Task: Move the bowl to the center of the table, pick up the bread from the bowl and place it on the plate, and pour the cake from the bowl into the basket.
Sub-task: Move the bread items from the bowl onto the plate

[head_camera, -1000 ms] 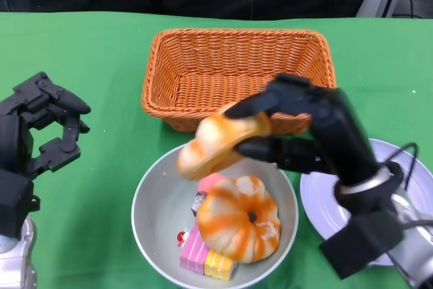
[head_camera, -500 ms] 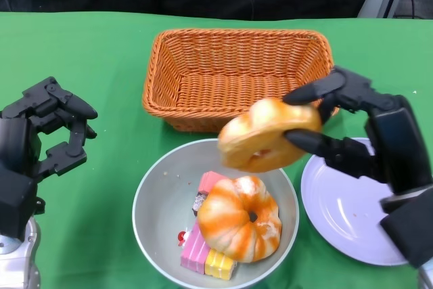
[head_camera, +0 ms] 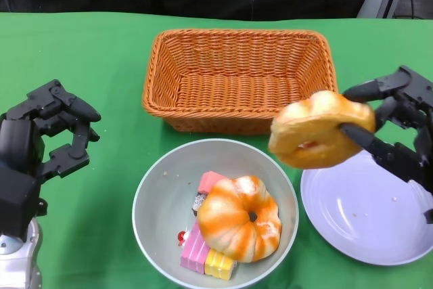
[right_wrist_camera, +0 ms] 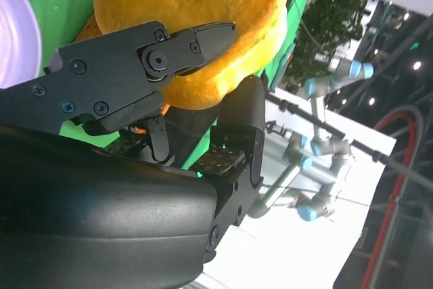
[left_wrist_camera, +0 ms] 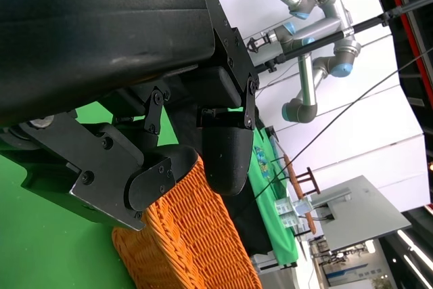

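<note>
Green table cloth (head_camera: 101, 52), black backdrop behind it, bright room with grey-blue robot arms (left_wrist_camera: 318, 52), leafy plant (right_wrist_camera: 331, 25)

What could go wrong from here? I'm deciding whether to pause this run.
The right hand pinches the bread only at its edge, so it might slip. It hangs over the gap between bowl and plate; released now, it could miss the plate.

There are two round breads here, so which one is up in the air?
The paler bread, pinched in the right hand beside the plate. The other, orange-striped bread lies in the bowl.
</note>
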